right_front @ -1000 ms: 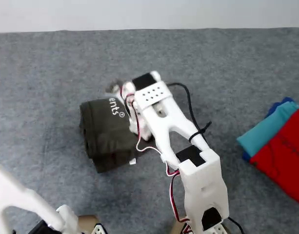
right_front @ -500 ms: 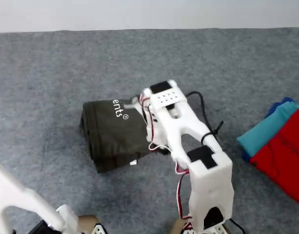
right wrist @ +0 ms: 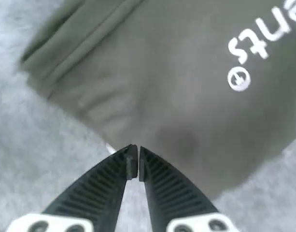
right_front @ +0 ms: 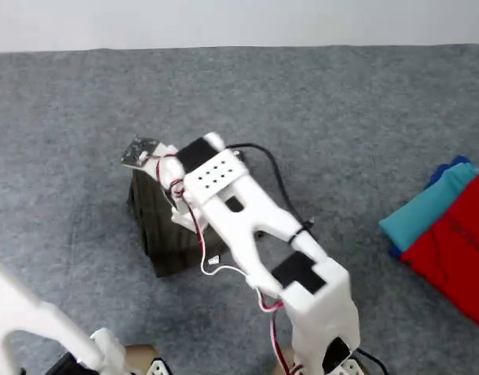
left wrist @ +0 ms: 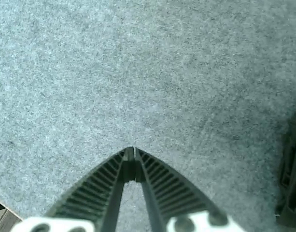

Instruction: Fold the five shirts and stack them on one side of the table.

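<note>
A folded dark olive shirt (right_front: 157,230) with white print lies left of the table's middle. My right arm stretches over it, and my right gripper (right_front: 139,151) is over the shirt's near edge. In the right wrist view this gripper (right wrist: 133,162) is shut with nothing in it, just above the olive shirt (right wrist: 176,92). My left gripper (left wrist: 134,164) is shut and empty over bare grey carpet, with the olive shirt's edge (left wrist: 293,183) off to one side. Folded red (right_front: 458,250), teal (right_front: 423,211) and blue (right_front: 452,167) shirts are piled at the table's right edge.
Grey carpet (right_front: 341,117) covers the whole table. The left arm's white link (right_front: 28,316) sits at the near left corner. Open room lies between the olive shirt and the pile on the right.
My right arm has swung left across the olive shirt, from its right side to its near edge. The shirt and the left arm have stayed put.
</note>
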You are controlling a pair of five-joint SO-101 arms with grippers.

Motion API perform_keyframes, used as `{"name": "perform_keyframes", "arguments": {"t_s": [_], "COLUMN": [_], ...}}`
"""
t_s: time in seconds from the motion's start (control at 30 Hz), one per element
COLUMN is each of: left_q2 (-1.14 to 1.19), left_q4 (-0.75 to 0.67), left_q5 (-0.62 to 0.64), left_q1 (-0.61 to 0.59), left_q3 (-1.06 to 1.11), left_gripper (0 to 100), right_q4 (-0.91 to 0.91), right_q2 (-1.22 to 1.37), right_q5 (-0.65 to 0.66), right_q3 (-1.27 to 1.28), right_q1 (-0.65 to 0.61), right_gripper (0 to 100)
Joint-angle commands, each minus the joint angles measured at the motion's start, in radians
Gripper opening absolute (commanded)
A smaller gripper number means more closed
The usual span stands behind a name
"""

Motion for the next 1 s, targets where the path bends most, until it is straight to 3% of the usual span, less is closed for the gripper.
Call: {"name": "perform_keyframes", "arguments": {"t_s": [0.0, 0.2, 0.43, 0.67, 0.97], "left_q2": [-0.031, -0.031, -0.031, -0.029, -0.029], "left_q4": [-0.023, -0.023, -0.037, -0.063, -0.064], "left_q5": [-0.005, -0.006, -0.006, -0.006, -0.006], "left_q1": [0.003, 0.003, 0.008, 0.009, 0.005], "left_q3": [-0.008, -0.008, -0.008, -0.008, -0.008], "left_gripper": [1, 1, 1, 1, 1], "right_q4": [-0.067, 0.002, 0.125, 0.016, -0.125], "right_q2": [0.077, 0.177, 0.073, -0.050, 0.030], "right_q5": [-0.020, -0.015, 0.041, 0.037, -0.054], "right_q3": [-0.048, -0.046, -0.052, -0.052, -0.046], "right_q1": [-0.008, -0.008, -0.005, -0.073, -0.191], "right_gripper": [1.0, 1.0, 1.0, 1.0, 1.0]}}
